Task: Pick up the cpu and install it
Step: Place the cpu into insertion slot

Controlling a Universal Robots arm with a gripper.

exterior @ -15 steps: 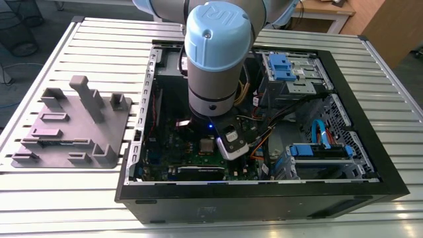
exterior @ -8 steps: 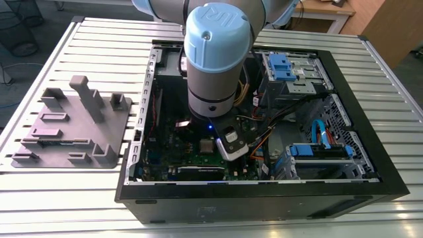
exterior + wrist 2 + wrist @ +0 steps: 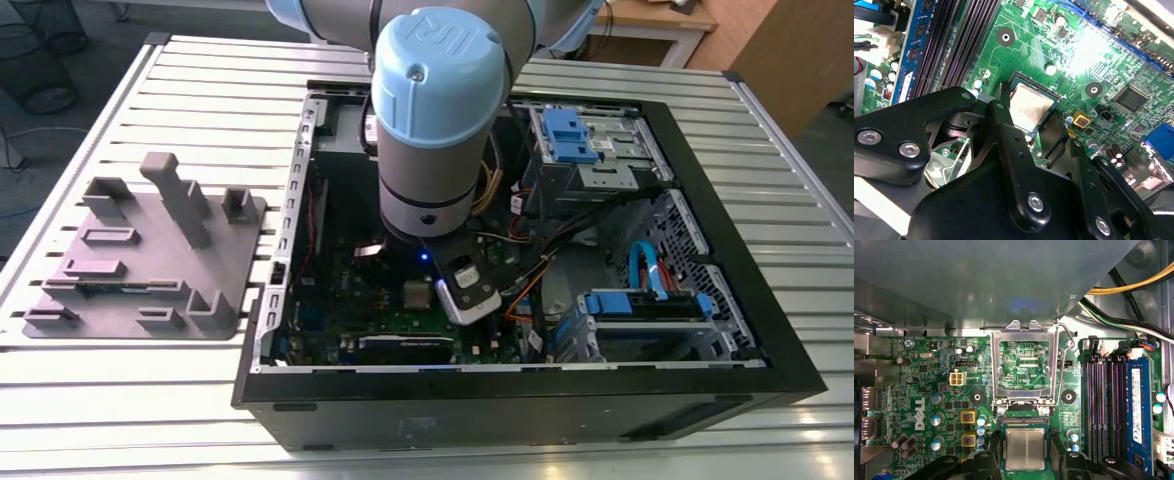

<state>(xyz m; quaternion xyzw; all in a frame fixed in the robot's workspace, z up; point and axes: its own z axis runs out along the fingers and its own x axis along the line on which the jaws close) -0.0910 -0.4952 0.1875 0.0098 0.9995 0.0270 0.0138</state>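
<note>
The cpu (image 3: 1025, 447) is a small square chip with a silvery-beige lid, and it sits level right over the open socket on the green motherboard (image 3: 919, 390). My gripper (image 3: 1026, 462) has a black finger (image 3: 988, 460) against each of two opposite sides of it, shut on the chip. The second wrist view gives the same picture: the cpu (image 3: 1029, 106) lies between the two black fingers (image 3: 999, 117) of the gripper (image 3: 1029, 117). In the exterior view, the arm reaches down into the open computer case (image 3: 534, 400) with the gripper (image 3: 461, 295) low over the board.
The socket's metal frame (image 3: 1024, 365) and lever stand flipped open beside the cpu. Black memory slots (image 3: 1104, 405) and a blue memory stick (image 3: 1136, 410) run alongside. Yellow and black cables (image 3: 1126, 287) hang nearby. A grey parts fixture (image 3: 140, 255) lies at the exterior view's left.
</note>
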